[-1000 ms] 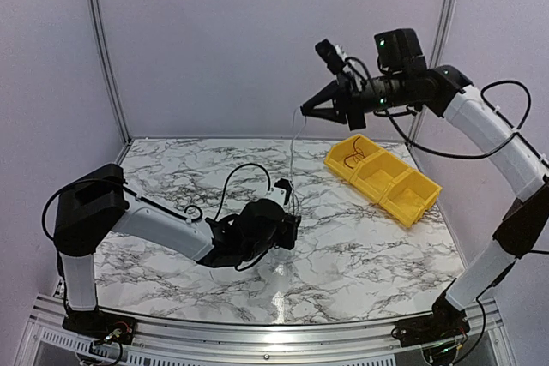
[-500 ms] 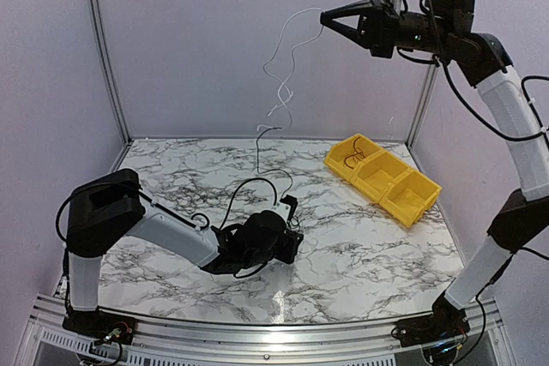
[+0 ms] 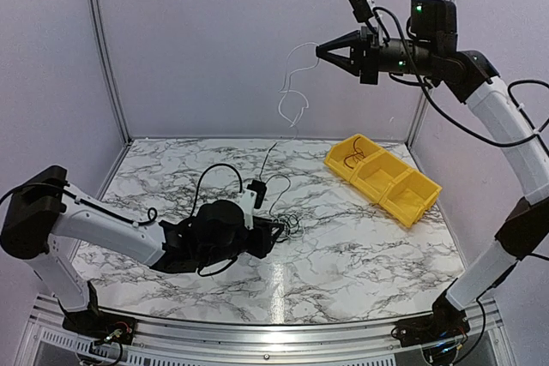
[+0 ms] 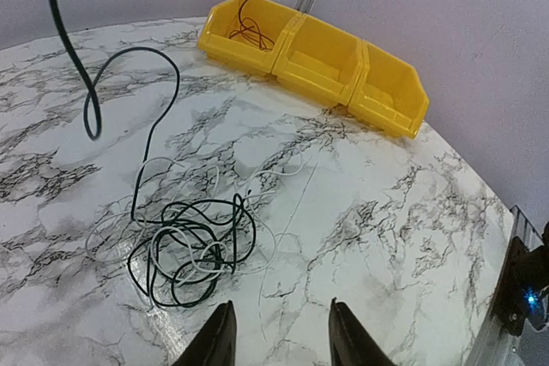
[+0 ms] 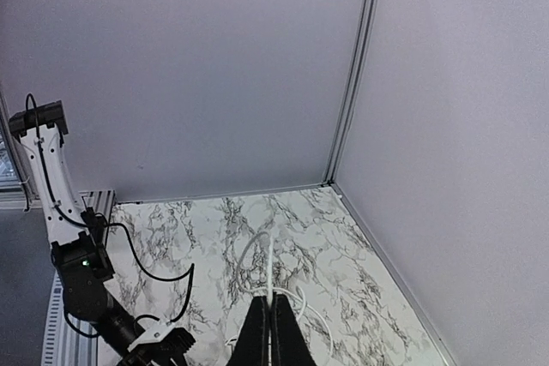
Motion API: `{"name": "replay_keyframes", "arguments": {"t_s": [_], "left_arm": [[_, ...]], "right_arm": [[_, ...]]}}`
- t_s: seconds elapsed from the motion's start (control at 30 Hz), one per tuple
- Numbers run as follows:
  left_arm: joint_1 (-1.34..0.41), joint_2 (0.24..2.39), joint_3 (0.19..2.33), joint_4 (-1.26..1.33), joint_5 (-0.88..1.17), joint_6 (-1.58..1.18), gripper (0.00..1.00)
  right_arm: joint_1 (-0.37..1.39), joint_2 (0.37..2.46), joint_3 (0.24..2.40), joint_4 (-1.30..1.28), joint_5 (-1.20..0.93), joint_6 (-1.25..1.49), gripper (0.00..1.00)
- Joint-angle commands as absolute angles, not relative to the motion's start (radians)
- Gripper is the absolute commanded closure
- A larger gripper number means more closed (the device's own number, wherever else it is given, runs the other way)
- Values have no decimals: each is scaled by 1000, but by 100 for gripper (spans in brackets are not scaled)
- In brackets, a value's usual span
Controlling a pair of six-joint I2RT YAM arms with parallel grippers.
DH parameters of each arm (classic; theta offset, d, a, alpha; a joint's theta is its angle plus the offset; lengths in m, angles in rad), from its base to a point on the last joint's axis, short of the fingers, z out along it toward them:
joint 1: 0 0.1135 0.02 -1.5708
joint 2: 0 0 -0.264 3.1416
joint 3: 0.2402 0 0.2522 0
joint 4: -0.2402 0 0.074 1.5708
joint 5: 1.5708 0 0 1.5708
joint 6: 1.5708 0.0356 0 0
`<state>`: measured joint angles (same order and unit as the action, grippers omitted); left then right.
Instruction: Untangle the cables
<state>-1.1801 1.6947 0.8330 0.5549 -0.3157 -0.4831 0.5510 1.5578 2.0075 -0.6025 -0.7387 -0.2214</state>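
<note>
Top view: the right gripper (image 3: 322, 51) is raised high, pinched on a white cable (image 3: 292, 96) that is still linked by a dark cable to the tangle (image 3: 289, 225) on the table (image 3: 360, 255). The left gripper (image 3: 273, 231) sits low beside that tangle. One black cable (image 3: 356, 156) lies in the bin's (image 3: 403, 199) far compartment.

Left wrist: the fingers (image 4: 216, 342) stand apart with nothing between them. The tangle (image 4: 193, 246) of black and pale loops lies just ahead.

Right wrist: the jaws are clenched on the white cable (image 5: 268, 272).

I judge one cable binned, one partly lifted, and several left knotted. No writing is readable.
</note>
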Motion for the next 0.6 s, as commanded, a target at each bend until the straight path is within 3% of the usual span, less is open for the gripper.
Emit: {"name": "replay_keyframes", "arguments": {"t_s": [0.0,0.13,0.43,0.5,0.57], "left_arm": [[-1196,1596,785,560,-373,-453,54],[-1198,1567,813,554,-400,-353,44],[-1194,1682,1015,476,-499,-132,42],[-1192,1727,1073,472,-491,-103,45],[-1187,1771,1125,467,-496,-93,58]], "right_arm": [[547,1496,1965,-560,-735,-231,100],[553,1469,1897,-535,-752,-202,100],[570,1445,1845,-531,-759,-193,100],[572,1445,1847,-533,-760,-191,100],[571,1446,1852,-534,-761,-189,100]]}}
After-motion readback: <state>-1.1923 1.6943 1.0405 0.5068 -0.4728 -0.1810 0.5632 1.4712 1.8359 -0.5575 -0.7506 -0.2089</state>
